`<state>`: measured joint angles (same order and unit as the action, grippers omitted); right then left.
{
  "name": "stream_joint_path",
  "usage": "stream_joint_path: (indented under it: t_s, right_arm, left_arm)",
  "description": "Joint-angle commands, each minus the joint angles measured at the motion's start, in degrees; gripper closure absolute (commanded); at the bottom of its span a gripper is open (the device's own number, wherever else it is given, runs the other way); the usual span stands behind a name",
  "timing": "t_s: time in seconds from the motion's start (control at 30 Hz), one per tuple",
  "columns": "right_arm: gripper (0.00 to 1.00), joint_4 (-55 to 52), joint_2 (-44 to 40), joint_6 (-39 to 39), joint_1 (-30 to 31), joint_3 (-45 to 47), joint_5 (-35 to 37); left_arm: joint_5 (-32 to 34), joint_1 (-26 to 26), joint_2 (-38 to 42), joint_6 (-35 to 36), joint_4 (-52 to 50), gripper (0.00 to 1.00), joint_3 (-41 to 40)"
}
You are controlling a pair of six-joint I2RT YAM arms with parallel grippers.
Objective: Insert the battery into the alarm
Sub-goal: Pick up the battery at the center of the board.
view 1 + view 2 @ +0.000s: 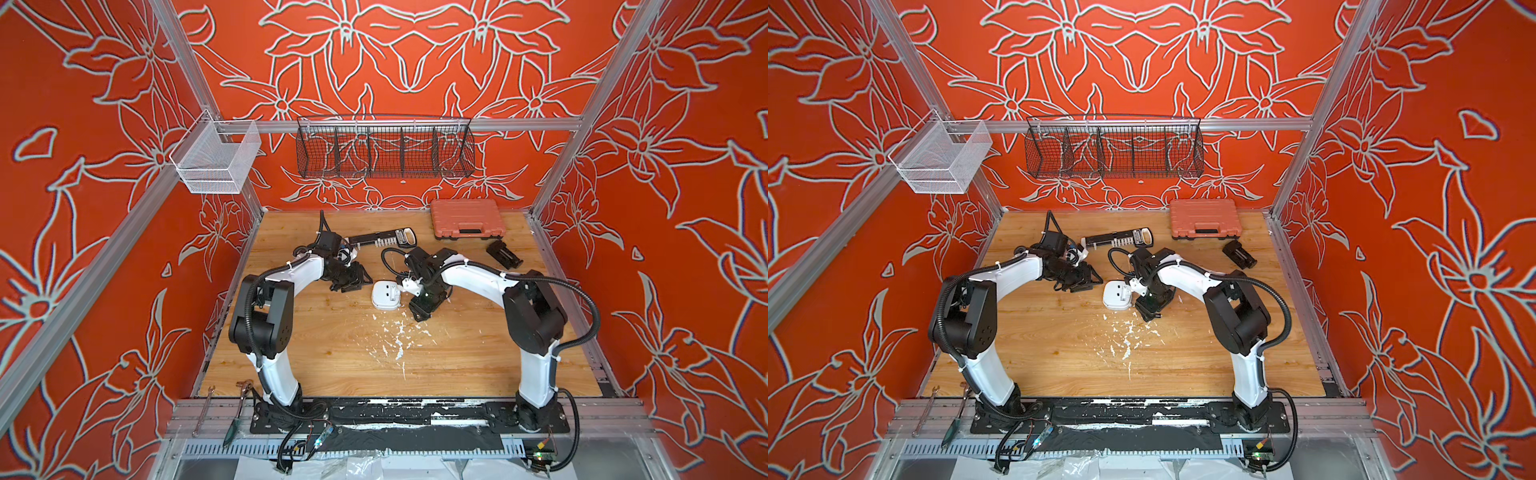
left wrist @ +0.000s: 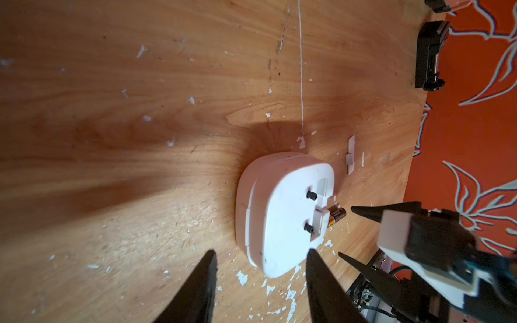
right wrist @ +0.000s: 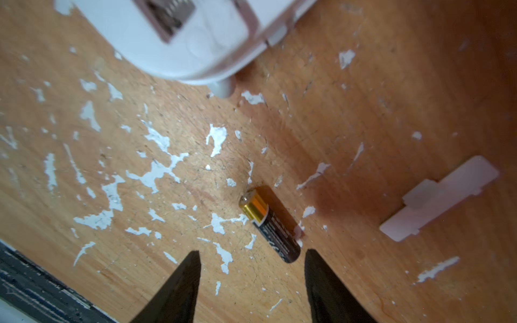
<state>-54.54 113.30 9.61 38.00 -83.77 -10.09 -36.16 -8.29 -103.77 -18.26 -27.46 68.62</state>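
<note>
battery [image 3: 270, 223] near alarm [image 2: 279, 218], wrist views only

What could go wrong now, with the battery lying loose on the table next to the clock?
The battery sits off-centre, near one finger of the open right gripper; closing may nudge or roll it away. The alarm lies unheld, so pressing the battery in could slide it.
</note>
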Motion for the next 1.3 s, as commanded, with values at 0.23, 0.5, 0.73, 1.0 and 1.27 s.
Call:
stream_joint_path:
  t_s: [0.23,0.5,0.73,1.0,1.27]
  right_arm:
    - [0.46,1.2,2.4,2.5,0.8,-1.0,4.5]
    - [0.53,4.0,3.8,1.8,1.6,-0.5,5.2]
    - [0.68,6.9,2.9,0.0,2.5,2.2,6.5]
    - [0.85,8.9,0.6,-3.2,2.8,4.9,7.9]
    - [0.89,12.0,-4.7,-9.9,2.7,7.8,7.2]
  left_arm:
    - [0.7,0.2,1.7,-0.4,0.1,0.50,-0.4]
    - [1.2,0.3,2.0,-0.5,0.0,0.50,-0.6]
    - [1.6,0.6,2.6,-0.2,-0.3,0.50,-1.3]
    - [1.4,0.6,2.9,0.0,-0.4,0.50,-1.5]
    - [1.2,0.6,4.0,-0.1,-0.5,0.50,-2.2]
